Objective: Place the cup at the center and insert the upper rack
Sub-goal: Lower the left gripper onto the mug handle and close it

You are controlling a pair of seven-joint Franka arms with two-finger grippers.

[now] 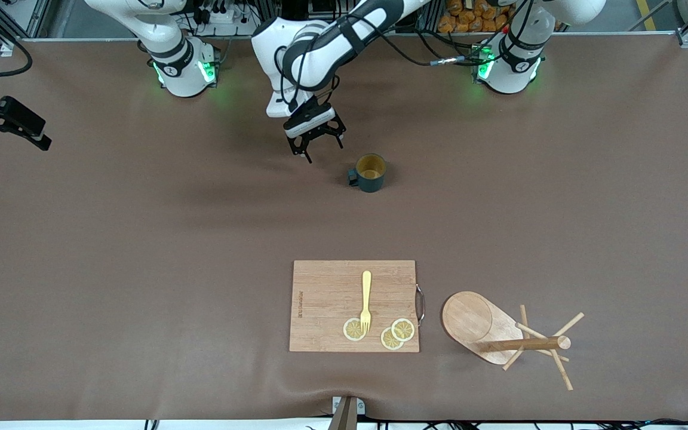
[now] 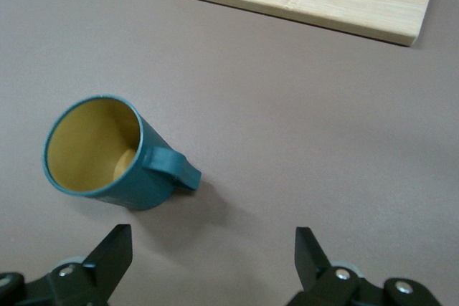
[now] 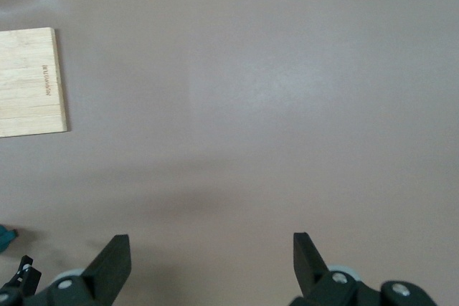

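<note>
The dark teal cup stands upright on the table, its handle toward the right arm's end; it also shows in the left wrist view. The wooden mug tree stands upright near the front camera, toward the left arm's end. My left gripper is open and empty, low over the table beside the cup at its handle side, not touching it. My right gripper is open and empty over bare table; it shows at the left edge of the front view.
A rectangular wooden cutting board lies beside the mug tree with a yellow fork and three lemon slices on it. Its edge shows in the right wrist view. A brown mat covers the table.
</note>
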